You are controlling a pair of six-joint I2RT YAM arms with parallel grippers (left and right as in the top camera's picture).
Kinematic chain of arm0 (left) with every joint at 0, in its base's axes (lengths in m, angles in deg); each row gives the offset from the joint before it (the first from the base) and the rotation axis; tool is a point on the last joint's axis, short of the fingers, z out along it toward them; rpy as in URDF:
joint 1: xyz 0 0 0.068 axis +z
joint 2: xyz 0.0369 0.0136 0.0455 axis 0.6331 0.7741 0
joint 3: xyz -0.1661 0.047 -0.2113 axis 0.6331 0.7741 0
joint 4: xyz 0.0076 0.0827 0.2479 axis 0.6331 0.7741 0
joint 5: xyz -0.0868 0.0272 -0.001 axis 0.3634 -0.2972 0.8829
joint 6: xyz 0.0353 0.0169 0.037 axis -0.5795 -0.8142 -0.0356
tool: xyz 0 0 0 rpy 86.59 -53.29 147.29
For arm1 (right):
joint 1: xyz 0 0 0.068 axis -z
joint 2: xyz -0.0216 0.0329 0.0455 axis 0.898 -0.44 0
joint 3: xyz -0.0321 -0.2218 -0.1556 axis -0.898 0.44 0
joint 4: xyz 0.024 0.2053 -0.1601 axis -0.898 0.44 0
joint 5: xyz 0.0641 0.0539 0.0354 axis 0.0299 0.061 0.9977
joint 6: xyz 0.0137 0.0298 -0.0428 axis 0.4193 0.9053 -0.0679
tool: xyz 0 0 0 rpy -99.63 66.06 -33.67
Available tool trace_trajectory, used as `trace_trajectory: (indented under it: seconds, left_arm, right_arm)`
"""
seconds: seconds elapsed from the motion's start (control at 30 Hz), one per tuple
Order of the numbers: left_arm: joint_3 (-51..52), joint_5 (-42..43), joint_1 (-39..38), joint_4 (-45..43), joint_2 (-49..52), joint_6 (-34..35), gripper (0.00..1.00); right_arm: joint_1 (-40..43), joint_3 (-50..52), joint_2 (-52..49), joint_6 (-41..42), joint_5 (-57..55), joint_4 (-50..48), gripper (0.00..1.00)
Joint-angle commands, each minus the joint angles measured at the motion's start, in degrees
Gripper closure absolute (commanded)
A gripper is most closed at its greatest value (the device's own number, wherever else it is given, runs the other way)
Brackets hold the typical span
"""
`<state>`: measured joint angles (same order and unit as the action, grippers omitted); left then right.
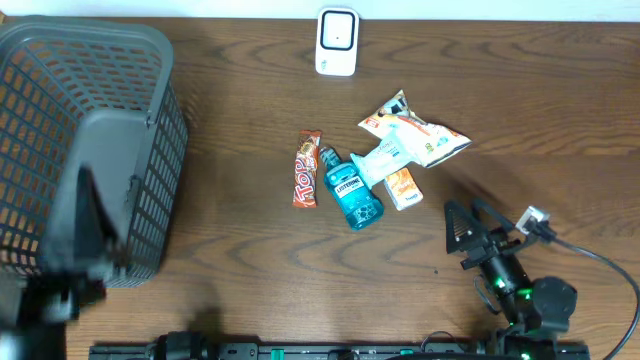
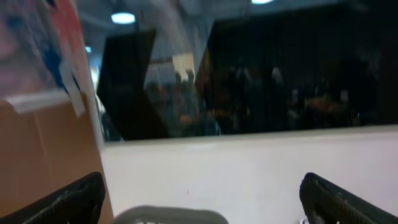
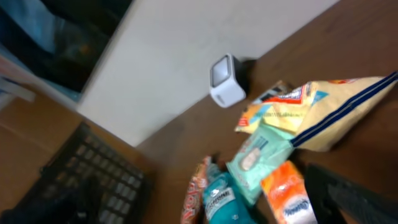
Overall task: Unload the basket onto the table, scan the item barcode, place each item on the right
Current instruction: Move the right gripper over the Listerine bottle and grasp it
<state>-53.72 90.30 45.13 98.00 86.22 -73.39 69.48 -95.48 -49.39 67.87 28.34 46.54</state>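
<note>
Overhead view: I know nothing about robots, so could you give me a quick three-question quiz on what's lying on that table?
1. True or false: the white scanner stands apart from the cluster of items.
2. Which item lies nearest the basket? A. the candy bar B. the mouthwash bottle C. the snack bag
3. Fill in: the fingers of the right gripper are ___ (open or shut).
Key: 1 true; 2 A; 3 open.
</note>
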Motion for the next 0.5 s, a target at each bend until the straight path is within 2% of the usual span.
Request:
trace_trajectory:
  seconds: [0.0, 0.1, 0.27, 0.4, 0.47]
  left_arm:
    - [0.3, 0.9, 0.2, -0.6, -4.3, 0.5, 0.01]
    - [1.5, 0.9, 0.2, -1.6, -6.6, 0.5, 0.01]
    - [3.2, 0.9, 0.2, -3.2, -8.7, 0.5, 0.01]
    - [3.2, 1.0, 0.2, -3.6, -9.0, 0.5, 0.01]
    - [3.2, 0.9, 0.2, -3.6, -9.0, 0.5, 0.01]
  right_arm:
    - [-2.0, -9.0, -8.6, -10.9, -2.5, 3.0, 0.01]
    - [-5.5, -17.5, -20.9, -14.5, -4.2, 5.8, 0.01]
    - [-16.1, -30.4, -41.2, -11.8, -10.1, 9.9, 0.01]
    - [-27.2, -41.8, -57.0, -12.8, -22.1, 21.0, 0.01]
    - [-32.9, -48.9, -65.2, -16.9, -27.0, 27.2, 0.01]
